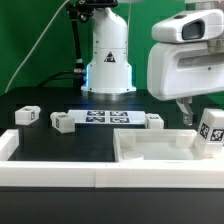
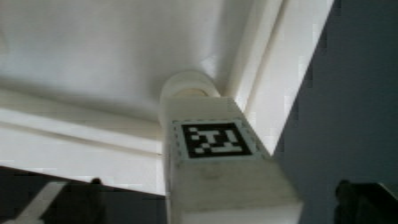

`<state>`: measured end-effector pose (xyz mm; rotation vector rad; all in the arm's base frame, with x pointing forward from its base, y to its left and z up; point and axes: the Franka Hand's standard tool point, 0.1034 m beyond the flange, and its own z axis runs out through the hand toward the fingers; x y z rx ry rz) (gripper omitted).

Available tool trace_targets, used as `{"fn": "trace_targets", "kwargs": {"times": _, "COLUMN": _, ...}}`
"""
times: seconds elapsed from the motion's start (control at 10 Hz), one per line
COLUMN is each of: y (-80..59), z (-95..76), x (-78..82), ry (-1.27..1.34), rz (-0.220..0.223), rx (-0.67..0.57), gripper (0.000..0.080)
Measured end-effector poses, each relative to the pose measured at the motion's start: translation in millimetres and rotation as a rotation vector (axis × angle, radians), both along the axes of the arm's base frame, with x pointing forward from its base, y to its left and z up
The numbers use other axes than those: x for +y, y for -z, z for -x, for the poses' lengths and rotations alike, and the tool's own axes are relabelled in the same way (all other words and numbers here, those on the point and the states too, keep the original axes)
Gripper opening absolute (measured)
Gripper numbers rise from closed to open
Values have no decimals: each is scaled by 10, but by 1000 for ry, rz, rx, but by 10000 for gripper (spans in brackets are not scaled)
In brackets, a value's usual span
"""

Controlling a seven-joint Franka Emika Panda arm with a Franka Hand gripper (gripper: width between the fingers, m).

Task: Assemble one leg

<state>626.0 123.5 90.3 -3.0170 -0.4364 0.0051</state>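
Observation:
A leg (image 1: 211,126), a small white post with a tag, stands at the tabletop's (image 1: 150,152) corner on the exterior view's right. In the wrist view the leg (image 2: 217,140) runs from between my fingers to the tabletop's inner corner (image 2: 107,60). My gripper (image 1: 203,112) is over this leg. Both dark fingers (image 2: 54,200) stand apart from the leg's sides with a gap on each side, so my gripper (image 2: 205,198) is open around it.
Three more legs lie on the black table: two on the exterior view's left (image 1: 27,116) (image 1: 63,122) and one near the middle (image 1: 153,121). The marker board (image 1: 105,118) lies before the robot base (image 1: 107,60). White border rails (image 1: 60,165) run along the front.

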Motion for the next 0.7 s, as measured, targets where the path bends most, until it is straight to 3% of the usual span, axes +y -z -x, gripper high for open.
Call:
{"fn": "trace_targets", "kwargs": {"times": 0.1, "y": 1, "z": 0, "x": -5, "ry": 1, "rz": 0, "rx": 0, "gripper": 561}}
{"fn": "trace_targets", "kwargs": {"times": 0.2, "y": 1, "z": 0, "x": -7, "ry": 1, "rz": 0, "rx": 0, "gripper": 424}}
{"fn": "trace_targets", "kwargs": {"times": 0.3, "y": 1, "z": -1, "x": -8, "ry": 1, "rz": 0, "rx": 0, "gripper": 424}}
{"fn": "trace_targets", "kwargs": {"times": 0.4, "y": -5, "z": -7, "x": -13, "ry": 2, "rz": 0, "rx": -2, "gripper": 298}}
{"fn": "trace_targets", "kwargs": {"times": 0.7, "y": -7, "z": -10, "x": -15, "ry": 29, "rz": 0, "rx": 0, "gripper": 298}}
